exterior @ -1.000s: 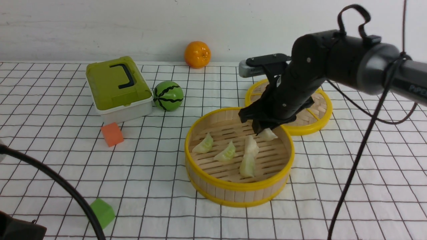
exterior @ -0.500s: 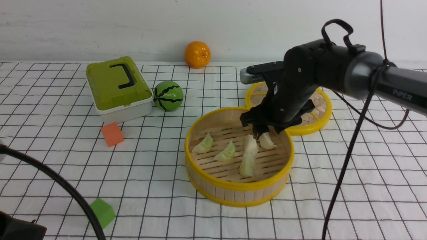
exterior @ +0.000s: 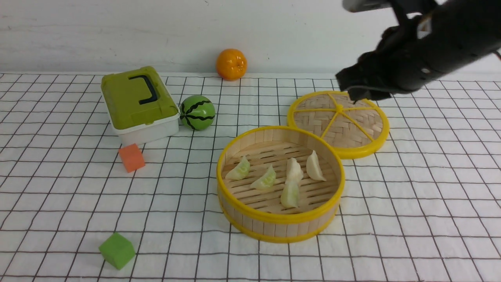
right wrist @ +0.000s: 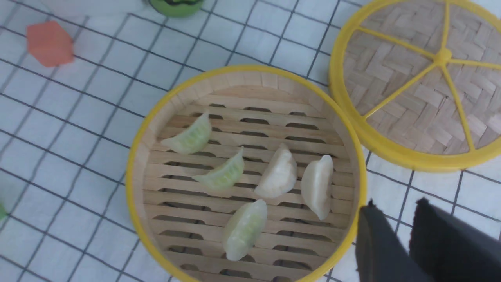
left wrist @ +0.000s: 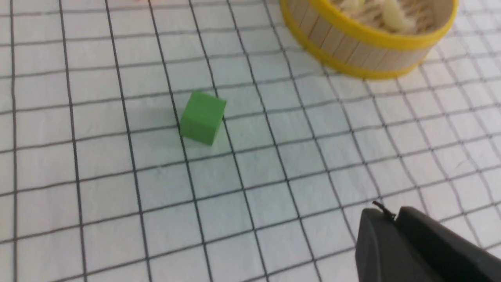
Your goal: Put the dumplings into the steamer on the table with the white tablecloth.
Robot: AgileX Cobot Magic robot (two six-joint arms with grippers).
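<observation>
Front view, right arm raised, fingers empty

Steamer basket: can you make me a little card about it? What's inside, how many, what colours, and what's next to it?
thing: steamer, round bamboo with yellow rims
stands on: white tablecloth with black grid
inside: five dumplings, all lying on the slatted floor
colours: three pale green, two cream-white
dumplings outside: none in view
lid: off, lying flat close beside the steamer, behind it to the right
right fingers: lifted up, a narrow gap between them, holding nothing
</observation>
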